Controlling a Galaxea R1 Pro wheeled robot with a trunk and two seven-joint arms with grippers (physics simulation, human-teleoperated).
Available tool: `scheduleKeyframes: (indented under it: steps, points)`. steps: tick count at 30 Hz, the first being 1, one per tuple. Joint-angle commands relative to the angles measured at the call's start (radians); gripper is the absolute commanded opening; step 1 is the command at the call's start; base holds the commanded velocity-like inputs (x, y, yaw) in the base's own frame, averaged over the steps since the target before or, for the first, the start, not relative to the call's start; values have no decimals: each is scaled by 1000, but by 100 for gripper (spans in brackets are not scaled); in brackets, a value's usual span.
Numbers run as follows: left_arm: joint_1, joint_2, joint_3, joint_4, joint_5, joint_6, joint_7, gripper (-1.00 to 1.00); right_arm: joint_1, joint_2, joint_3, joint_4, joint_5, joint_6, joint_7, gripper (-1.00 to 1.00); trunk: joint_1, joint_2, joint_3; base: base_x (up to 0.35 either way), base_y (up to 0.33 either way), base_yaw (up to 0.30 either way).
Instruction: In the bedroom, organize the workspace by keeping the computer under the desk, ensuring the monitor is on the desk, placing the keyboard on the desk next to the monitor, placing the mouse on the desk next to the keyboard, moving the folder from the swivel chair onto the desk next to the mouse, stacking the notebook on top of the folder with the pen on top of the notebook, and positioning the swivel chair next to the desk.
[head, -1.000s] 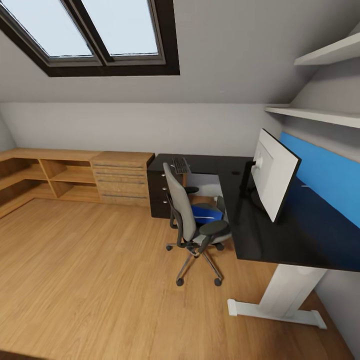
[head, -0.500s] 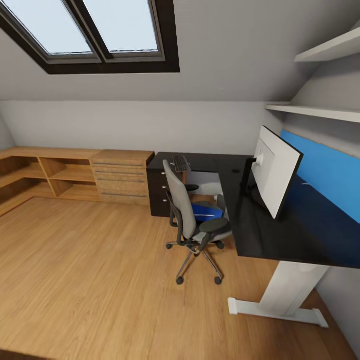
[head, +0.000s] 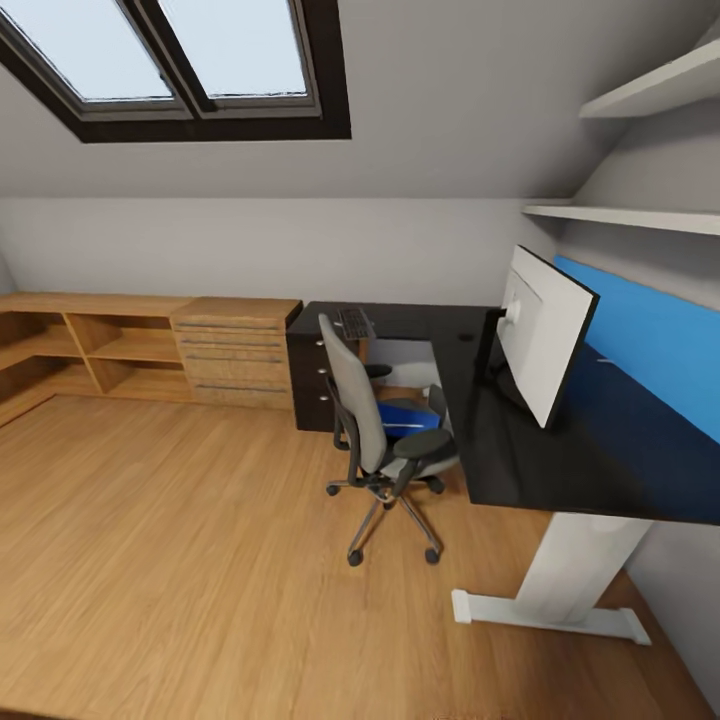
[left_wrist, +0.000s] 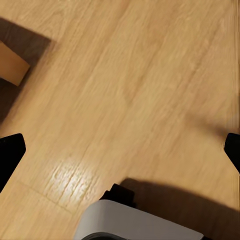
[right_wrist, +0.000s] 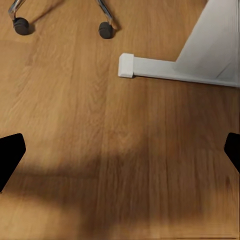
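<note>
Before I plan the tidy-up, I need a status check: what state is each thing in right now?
monitor: upright on the desk.
keyboard: flat on the desk's far wing.
folder: lying on the swivel chair seat.
swivel chair: upright, beside the desk.
left hand: open, over bare floor.
right hand: open, over floor near the desk's white foot.

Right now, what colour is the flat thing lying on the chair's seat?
Bright blue. The folder on the swivel chair shows best in the head view.
</note>
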Motion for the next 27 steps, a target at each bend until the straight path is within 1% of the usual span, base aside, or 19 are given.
scheduleKeyframes:
  steps: [1, 7, 10, 22, 23, 24, 27]
  points:
    - [0, -1, 0, -1, 10, -4, -2, 100, -1, 0, 7, 1, 1, -2, -8, 100, 4, -8, -4, 0, 0, -234]
    - [0, -3, -2, -4, 9, -4, -4, 100, -1, 0, 6, 1, 1, -2, -8, 100, 27, -50, -23, 0, 0, -255]
    - [0, -3, -3, -4, 9, -4, -5, 100, -1, 0, 6, 1, 1, -1, -8, 100, 38, -71, -32, 0, 0, -163]
    - [0, -3, -7, -9, 6, -5, -6, 100, -1, 0, 8, 1, 0, 3, -8, 100, 84, -155, -70, 0, 0, -24]
    - [0, -4, -13, -9, 2, -5, -6, 100, -1, 0, 8, 1, 0, 3, -8, 100, 88, -162, -73, 0, 0, 0]
    - [0, -4, -32, -10, -3, -5, -4, 100, -1, 0, 7, 1, 0, 3, -8, 100, 92, -169, -76, 0, 0, 0]
    - [0, -3, -40, -9, -6, -5, -1, 100, -1, 0, 7, 2, 0, 3, -8, 100, 104, -190, -86, 0, 0, 0]
